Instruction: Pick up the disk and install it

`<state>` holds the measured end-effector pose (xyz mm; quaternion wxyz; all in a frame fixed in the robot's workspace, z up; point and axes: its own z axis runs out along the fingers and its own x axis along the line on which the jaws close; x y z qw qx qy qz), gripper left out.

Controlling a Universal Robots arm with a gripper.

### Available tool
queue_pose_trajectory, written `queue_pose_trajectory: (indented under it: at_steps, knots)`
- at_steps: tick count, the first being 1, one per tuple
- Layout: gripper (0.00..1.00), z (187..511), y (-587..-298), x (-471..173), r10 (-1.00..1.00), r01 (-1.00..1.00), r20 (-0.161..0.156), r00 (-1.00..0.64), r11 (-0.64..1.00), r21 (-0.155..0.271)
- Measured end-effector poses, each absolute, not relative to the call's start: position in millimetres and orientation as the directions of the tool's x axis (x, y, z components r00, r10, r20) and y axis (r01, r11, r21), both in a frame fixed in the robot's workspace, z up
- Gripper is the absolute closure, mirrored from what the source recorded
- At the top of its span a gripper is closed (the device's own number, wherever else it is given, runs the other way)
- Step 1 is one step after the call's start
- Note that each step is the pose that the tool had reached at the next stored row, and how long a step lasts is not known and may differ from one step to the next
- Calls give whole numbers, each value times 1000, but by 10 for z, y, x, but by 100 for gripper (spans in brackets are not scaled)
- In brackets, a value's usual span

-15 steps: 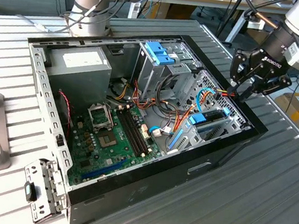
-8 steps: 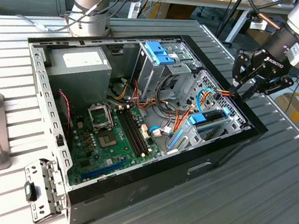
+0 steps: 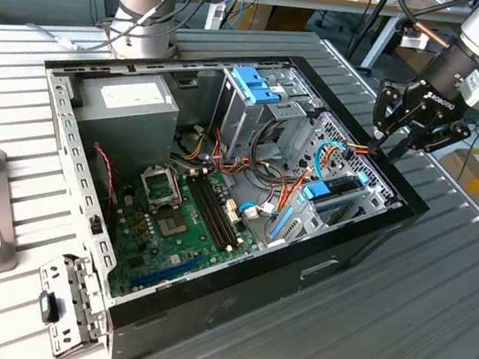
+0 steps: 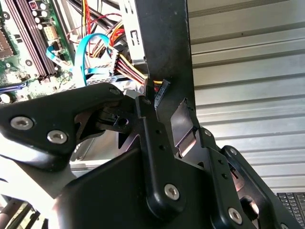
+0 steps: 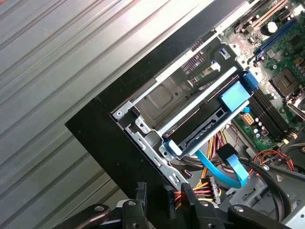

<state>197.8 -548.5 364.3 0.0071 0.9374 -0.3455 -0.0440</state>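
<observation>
The hand [image 3: 393, 146] hangs over the far corner of the case [image 3: 366, 229], on the exterior view's right, just above the rim; it is part open; a black plug [image 5: 170, 202] with red and yellow wires [image 3: 355, 149] sits right at its tip, and I cannot tell if the hand holds it.

The disk [image 5: 202, 125] is not in the hand; it stands on edge in the metal bay in that same corner of the case, with its blue tab [image 5: 236, 95] toward the green board [image 3: 181, 216]; in the exterior view the disk [image 3: 335, 196] is just below and left of the hand; it looks pushed in, so the work now seems to be at the wires.

To do this well, I think the hand should go slow and straight; the black rim is very close, so it should not bump it; the blue flat cable [image 5: 224, 169] and the wires are near and could snag; the plug should line up square with the disk's end before any push; the case sits on the ribbed bench [image 3: 395, 344] and could slide if shoved.
</observation>
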Motion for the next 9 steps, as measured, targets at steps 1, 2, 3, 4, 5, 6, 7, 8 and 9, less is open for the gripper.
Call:
queue_pose_trajectory:
  at_steps: [1, 2, 3, 4, 5, 6, 7, 8, 9]
  knots:
    - [58, 3643, -5485, 1979, -648, -647, -78, 757, -761, 44]
    - [58, 3642, -5484, 1981, -648, -647, -78, 757, -761, 44]
    - [58, 3642, -5482, 1981, -648, -647, -78, 758, -761, 44]
    - [58, 3642, -5481, 1981, -648, -647, -78, 757, -761, 44]
    - [58, 3642, -5481, 1982, -648, -647, -78, 757, -761, 44]
    - [58, 3643, -5481, 1982, -648, -647, -78, 757, -761, 44]
    - [58, 3643, -5480, 1982, -648, -647, -78, 757, -761, 44]
    - [58, 3643, -5480, 1982, -648, -647, -78, 757, -761, 44]
    - [58, 3643, -5480, 1982, -648, -647, -78, 757, -761, 44]
